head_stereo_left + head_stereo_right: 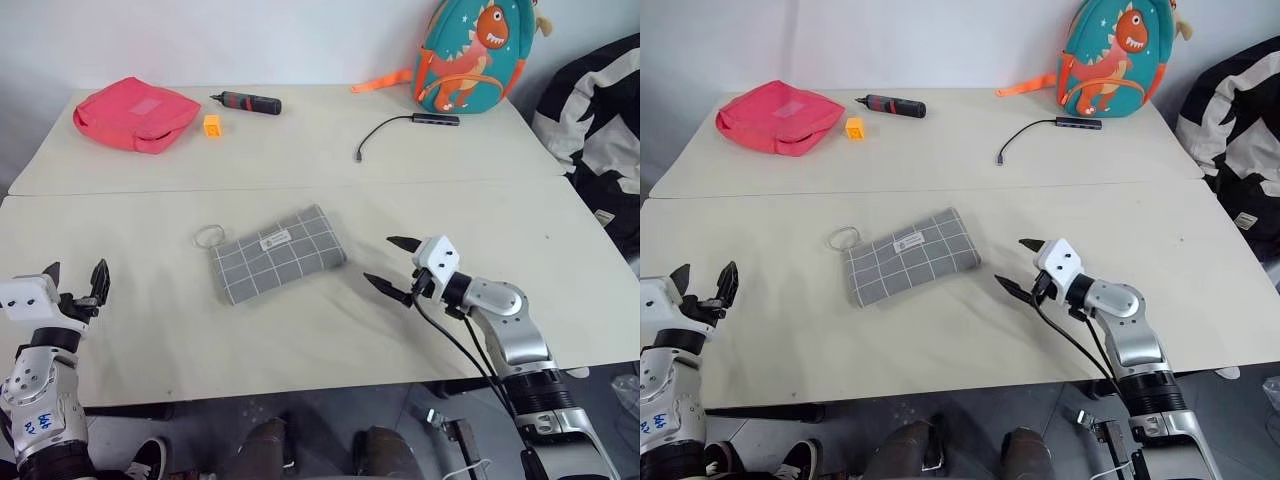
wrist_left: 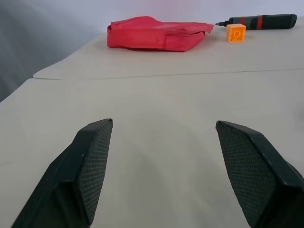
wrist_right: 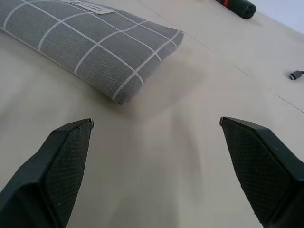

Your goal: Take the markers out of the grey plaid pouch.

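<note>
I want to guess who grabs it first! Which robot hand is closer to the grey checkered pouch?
Right. The right gripper is beside the grey plaid pouch; the left gripper is farther off.

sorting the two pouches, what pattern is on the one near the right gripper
The grey plaid pouch: grey fabric with a thin white grid. Clearest in the right wrist view.

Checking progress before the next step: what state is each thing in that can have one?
grey plaid pouch: closed, lying flat, untouched
pink-red pouch: closed, flat
left tool: open, empty
right tool: open, empty, pointing at the grey pouch
cable: loose end unplugged
backpack: upright
</note>
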Robot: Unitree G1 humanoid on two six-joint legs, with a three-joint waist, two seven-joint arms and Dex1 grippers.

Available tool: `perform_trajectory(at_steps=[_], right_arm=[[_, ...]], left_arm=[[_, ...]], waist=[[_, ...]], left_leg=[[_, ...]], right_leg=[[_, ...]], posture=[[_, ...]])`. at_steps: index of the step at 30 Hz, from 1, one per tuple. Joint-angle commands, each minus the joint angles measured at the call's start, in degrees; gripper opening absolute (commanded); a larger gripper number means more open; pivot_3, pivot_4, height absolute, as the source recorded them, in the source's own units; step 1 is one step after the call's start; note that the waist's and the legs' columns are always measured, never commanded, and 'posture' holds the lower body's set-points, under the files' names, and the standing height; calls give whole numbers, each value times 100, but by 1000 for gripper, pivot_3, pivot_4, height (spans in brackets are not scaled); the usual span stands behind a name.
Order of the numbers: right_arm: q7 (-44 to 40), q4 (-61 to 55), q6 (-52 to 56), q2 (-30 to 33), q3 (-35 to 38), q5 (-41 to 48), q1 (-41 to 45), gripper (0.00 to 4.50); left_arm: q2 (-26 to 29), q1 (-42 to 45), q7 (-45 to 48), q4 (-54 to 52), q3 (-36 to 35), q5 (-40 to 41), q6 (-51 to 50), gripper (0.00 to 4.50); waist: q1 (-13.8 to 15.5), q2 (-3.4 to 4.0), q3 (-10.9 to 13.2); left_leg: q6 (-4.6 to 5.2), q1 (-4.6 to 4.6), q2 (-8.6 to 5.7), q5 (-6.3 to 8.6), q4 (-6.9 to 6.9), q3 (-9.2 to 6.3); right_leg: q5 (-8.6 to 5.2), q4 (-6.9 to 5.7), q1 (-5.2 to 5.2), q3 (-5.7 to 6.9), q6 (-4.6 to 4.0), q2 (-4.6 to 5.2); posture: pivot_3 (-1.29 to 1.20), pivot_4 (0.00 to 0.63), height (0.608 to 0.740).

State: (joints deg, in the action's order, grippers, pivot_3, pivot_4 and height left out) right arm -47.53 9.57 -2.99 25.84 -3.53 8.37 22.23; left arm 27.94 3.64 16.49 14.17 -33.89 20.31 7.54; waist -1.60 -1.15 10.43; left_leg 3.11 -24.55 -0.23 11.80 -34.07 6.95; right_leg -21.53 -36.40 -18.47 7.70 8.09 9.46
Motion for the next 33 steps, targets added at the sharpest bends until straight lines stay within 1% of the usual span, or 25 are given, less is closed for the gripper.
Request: perform_trajectory(at_steps=[1, 7, 12, 15, 17, 18, 19, 20, 22, 23, 24, 26, 28, 29, 31, 33], right_arm=[[-24, -203, 15, 12, 18, 77, -4, 4500], [-16, -238, 60, 6, -3, 89, 32, 4500], [94, -323, 130, -55, 6, 83, 143, 4500], [277, -430, 327, -245, 3, 139, 413, 4500], [517, -494, 511, -521, -32, 152, 626, 4087], [628, -503, 501, -614, -108, 32, 691, 3868], [763, -467, 415, -771, -254, -155, 784, 3560], [853, -438, 343, -872, -362, -298, 844, 3207], [1111, -192, 243, -1143, -634, -616, 1020, 2452], [1321, 57, 66, -1270, -851, -940, 1133, 2168], [1519, 275, -46, -1388, -978, -1168, 1225, 1781], [1893, 688, -283, -1484, -1162, -1591, 1386, 1109], [2296, 1105, -526, -1463, -1313, -2033, 1557, 288], [2429, 1247, -610, -1460, -1344, -2148, 1613, 18], [2514, 1472, -688, -1434, -1354, -2239, 1695, 18], [2480, 1613, -787, -1322, -1408, -2361, 1710, 18]], left_arm=[[103, -30, -25, -113, -125, 43, 32, 3699], [77, -51, 115, -244, -23, 49, 73, 3699], [101, -191, 728, -437, 169, 292, -69, 3699], [116, -397, 1237, -858, 467, 522, -445, 3699], [107, -501, 1455, -1241, 675, 931, -1190, 3724], [100, -516, 1521, -1354, 717, 1031, -1335, 3724], [100, -511, 1553, -1513, 716, 1390, -1810, 3724], [100, -502, 1556, -1620, 694, 1638, -2143, 3724], [88, -461, 1559, -1814, 695, 1883, -2489, 3724], [105, -438, 1564, -1883, 736, 1892, -2580, 3724], [120, -413, 1536, -1953, 733, 2023, -2812, 3724], [190, -371, 1489, -2066, 704, 2281, -3302, 3724], [269, -331, 1376, -2166, 598, 2835, -4072, 3724], [295, -317, 1307, -2196, 547, 3060, -4369, 3724], [425, -296, 1143, -2075, 540, 3075, -4739, 3724], [544, -287, 1037, -1982, 488, 3412, -5382, 3724]], waist=[[0, 0, 0], [9, 0, 0], [0, 0, 0], [-12, 1, 1], [-20, 3, 2], [-20, 3, 2], [-17, 3, 2], [-18, 3, 2], [-20, 3, 2], [-22, 3, 2], [-23, 3, 2], [-25, 3, 2], [-14, 4, 2], [-13, 4, 2], [-15, 4, 3], [-21, 4, 2]], left_leg=[[0, 0, 0, 0, 0, 0], [-10, 0, -1, 6, -1, 0], [-13, 0, 0, 8, 0, 0], [-14, 0, 0, 8, 0, 1], [-16, 0, 1, 8, 0, 2], [-17, 0, 3, 8, 0, 2], [-20, 0, 5, 8, 0, -1], [-22, 0, 5, 7, 0, -3], [-22, 1, 7, 6, 1, -10], [-19, 1, 7, 4, 1, -10], [-15, 1, 7, 0, 0, -10], [-14, 1, 6, -3, 0, -8], [-12, 1, 4, -5, 0, -9], [-12, 1, 3, -5, -1, -10], [-14, 1, 2, -4, -2, -12], [-17, 1, 4, -7, -3, -17]], right_leg=[[0, 0, 0, 0, 0, 0], [0, 2, 1, 0, 0, 1], [0, 2, 0, 0, 0, -1], [0, 2, -1, -2, 0, -1], [0, 1, -3, -5, -1, -1], [-1, 0, -4, -7, -2, -2], [-2, -1, -6, -10, -4, -2], [-3, -5, -7, -13, -5, -2], [-3, -10, -7, -17, -5, -3], [-3, -13, -7, -17, -5, -5], [-3, -14, -8, -17, -5, -9], [-4, -14, -7, -16, -8, -29], [-4, -13, -5, -22, -8, -36], [-4, -12, -7, -29, -8, -37], [-5, -11, -8, -49, -9, -42], [-5, -11, -7, -87, -9, -68]], posture=[[0, 150, 740], [0, 150, 740], [0, 150, 740], [0, 150, 740], [0, 150, 740], [0, 150, 740], [0, 150, 740], [0, 150, 740], [0, 150, 740], [0, 150, 740], [0, 150, 740], [0, 150, 740], [0, 150, 740], [0, 150, 740], [0, 150, 740], [0, 150, 740]])
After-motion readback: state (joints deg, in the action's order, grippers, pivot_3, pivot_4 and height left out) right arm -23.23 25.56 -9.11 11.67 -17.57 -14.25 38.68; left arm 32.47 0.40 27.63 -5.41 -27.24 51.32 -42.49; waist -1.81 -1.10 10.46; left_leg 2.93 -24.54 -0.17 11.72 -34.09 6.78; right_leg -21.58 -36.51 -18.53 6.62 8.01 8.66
